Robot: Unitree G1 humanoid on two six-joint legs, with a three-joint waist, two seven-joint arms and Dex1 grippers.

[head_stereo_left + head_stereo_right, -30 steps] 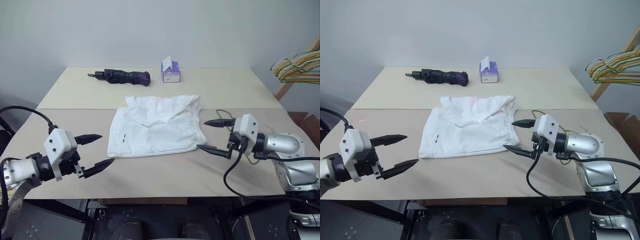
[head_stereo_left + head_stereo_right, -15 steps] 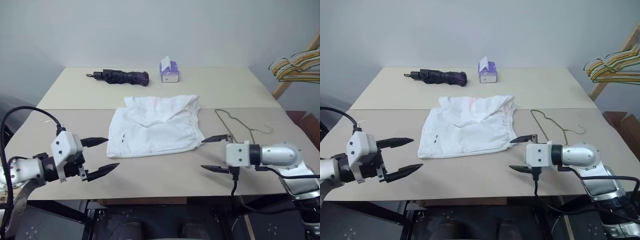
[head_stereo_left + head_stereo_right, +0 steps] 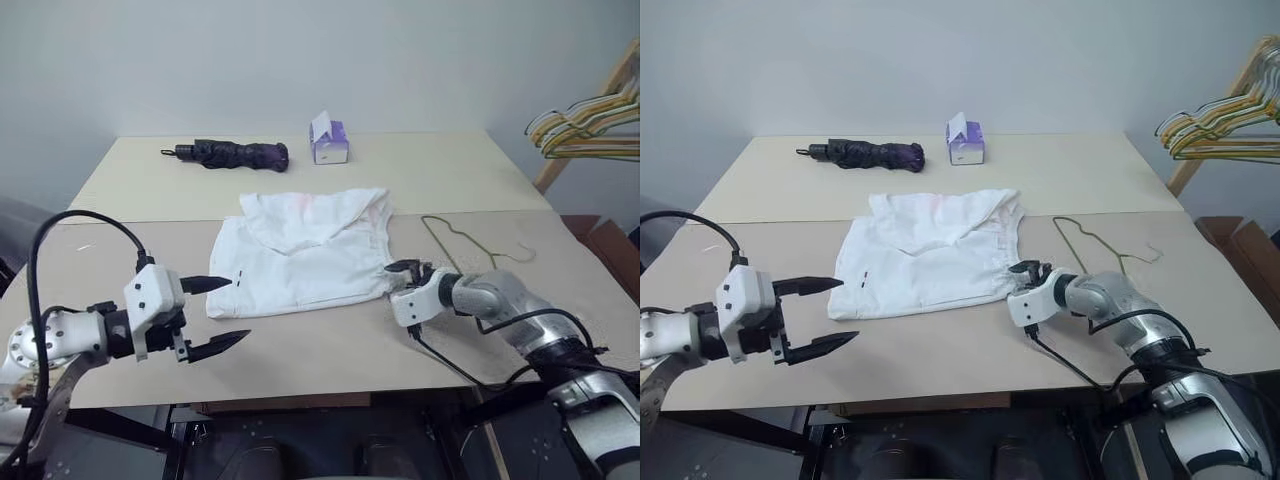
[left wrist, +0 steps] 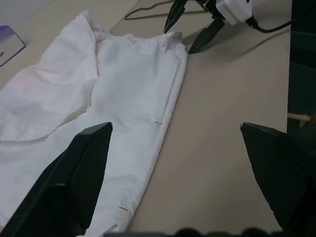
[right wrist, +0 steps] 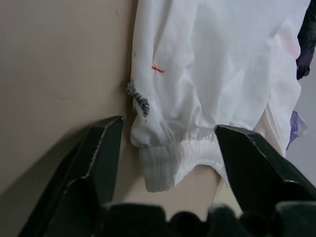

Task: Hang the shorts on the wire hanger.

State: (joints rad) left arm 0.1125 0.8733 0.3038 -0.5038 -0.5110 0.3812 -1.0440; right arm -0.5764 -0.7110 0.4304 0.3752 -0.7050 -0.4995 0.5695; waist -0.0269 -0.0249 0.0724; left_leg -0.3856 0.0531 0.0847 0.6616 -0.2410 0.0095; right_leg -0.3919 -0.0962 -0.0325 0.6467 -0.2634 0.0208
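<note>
Straddling the waistband corner of the shorts [image 3: 300,252], my right end effector [image 3: 1030,282] has its fingers spread, one each side of the gathered elastic, nothing pinched yet.

Item, shorts: flat on the bench [image 3: 330,345], one leg folded over, waistband toward the wire hanger [image 3: 470,243].

Item, wire hanger: lying on the bench just beyond my right end effector, apart from the cloth.

Item, left end effector [image 3: 212,315]: spread wide, empty, hovering near the hem side of the shorts.

Risks, as I judge them: closing on one layer only, so the waistband slips out on lifting; fingertips scraping the bench and missing the elastic; my right forearm nudging the hanger away.
</note>
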